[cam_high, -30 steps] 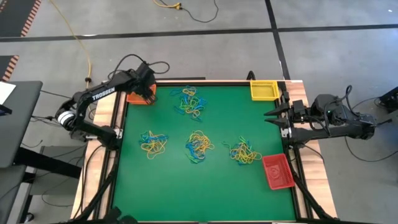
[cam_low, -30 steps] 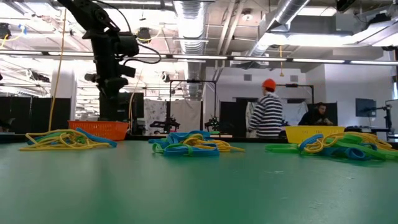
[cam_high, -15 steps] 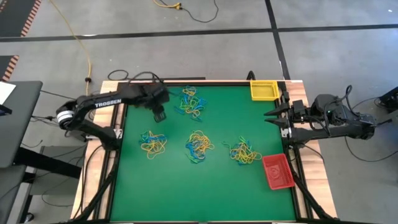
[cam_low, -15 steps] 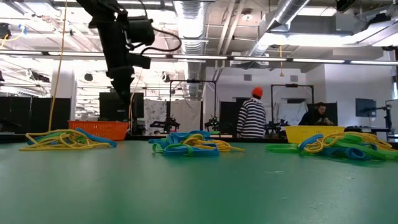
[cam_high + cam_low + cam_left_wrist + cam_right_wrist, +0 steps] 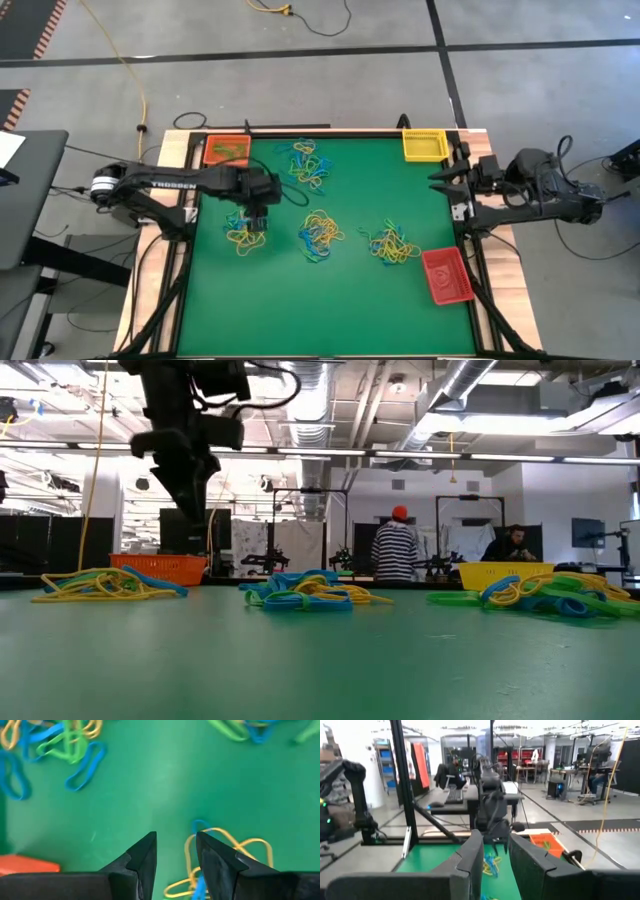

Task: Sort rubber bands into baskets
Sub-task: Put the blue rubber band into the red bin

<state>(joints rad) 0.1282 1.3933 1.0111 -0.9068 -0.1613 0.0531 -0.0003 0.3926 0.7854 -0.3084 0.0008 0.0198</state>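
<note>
Left tool (image 5: pixel 175 851), fingers slightly spread and empty, hovers over a rubber band cluster (image 5: pixel 245 232); only the low view shows a striped-shirted person (image 5: pixel 396 550)

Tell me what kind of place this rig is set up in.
Most likely an open robotics lab or workshop hall. Exposed ducts run along the ceiling, workbenches and metal frames fill the floor behind, and a person in a striped top stands among them. The green table sits on bare concrete.

robotics lab, exposed ceiling ducts (image 5: pixel 300 380), workbenches (image 5: pixel 530 769), metal rig frames (image 5: pixel 470 525)
</note>
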